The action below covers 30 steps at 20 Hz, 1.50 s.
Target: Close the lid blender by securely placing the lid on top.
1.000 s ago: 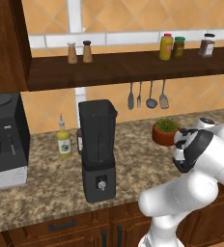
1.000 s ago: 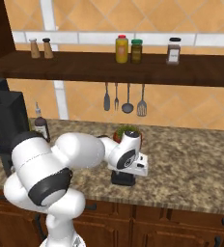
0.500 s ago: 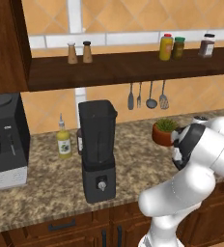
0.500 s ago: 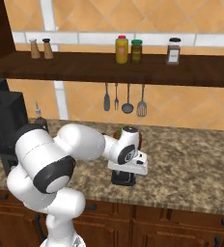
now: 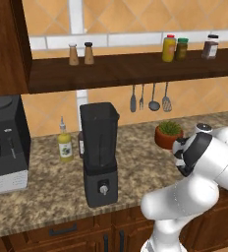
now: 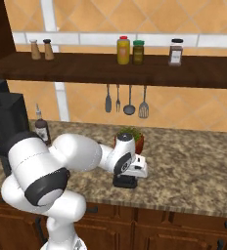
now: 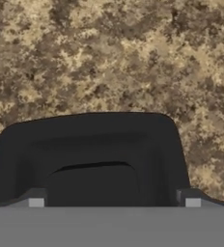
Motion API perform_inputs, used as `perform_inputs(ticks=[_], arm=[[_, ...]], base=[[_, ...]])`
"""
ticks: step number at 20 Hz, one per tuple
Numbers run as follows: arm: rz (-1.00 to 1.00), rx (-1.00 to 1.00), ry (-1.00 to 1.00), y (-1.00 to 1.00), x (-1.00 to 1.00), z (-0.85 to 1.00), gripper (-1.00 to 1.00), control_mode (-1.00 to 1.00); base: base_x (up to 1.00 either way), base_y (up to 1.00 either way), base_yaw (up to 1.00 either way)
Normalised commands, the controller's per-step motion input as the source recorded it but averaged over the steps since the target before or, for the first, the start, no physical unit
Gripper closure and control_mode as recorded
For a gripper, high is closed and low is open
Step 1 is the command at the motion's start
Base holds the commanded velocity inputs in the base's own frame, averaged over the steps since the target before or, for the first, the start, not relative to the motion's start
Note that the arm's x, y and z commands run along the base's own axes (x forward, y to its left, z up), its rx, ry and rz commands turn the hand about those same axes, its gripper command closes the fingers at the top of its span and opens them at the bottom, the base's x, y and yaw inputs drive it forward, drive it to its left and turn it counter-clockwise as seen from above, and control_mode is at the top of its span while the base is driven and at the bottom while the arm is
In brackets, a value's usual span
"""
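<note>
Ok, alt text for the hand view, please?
Close view straight down on the black blender lid lying flat on the speckled granite counter, with the two open fingers at either side of it near the bottom edge.

From my station I see a speckled brown granite counter point(image 5: 47, 189) over dark wood cabinets point(image 6: 184, 229). A black coffee machine point(image 5: 5, 142) stands at the far left, with a yellow bottle point(image 5: 64, 143) near it against the tiled wall. A potted plant point(image 5: 167, 134) sits further right. Four utensils point(image 6: 125, 100) hang beneath a dark shelf point(image 6: 86, 68) carrying two shakers point(image 6: 41, 49) and three jars point(image 6: 130, 50).
</note>
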Motion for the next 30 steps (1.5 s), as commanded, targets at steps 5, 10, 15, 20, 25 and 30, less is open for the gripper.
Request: perform_inputs(ticks=[5, 10, 15, 20, 25, 30], arm=[[0.00, 0.00, -0.01, 0.53, -0.02, -0.30, 1.00, -1.00], [0.00, 0.00, -0.01, 0.56, -0.10, -0.29, 1.00, -1.00], [0.00, -0.03, -0.03, 0.36, -0.11, -0.38, 1.00, -1.00], [0.00, -0.01, 0.10, -0.16, 0.05, -0.39, 1.00, -1.00], [0.00, 0.00, -0.06, 0.00, -0.12, 0.38, 1.00, -1.00], [0.04, 0.00, -0.21, 0.27, -0.61, 1.00, 1.00, -1.00]], base=[[0.00, 0.00, 0.00], [0.00, 0.00, 0.00], [0.00, 0.00, 0.00], [0.00, 0.00, 0.00], [0.00, 0.00, 0.00], [0.00, 0.00, 0.00]])
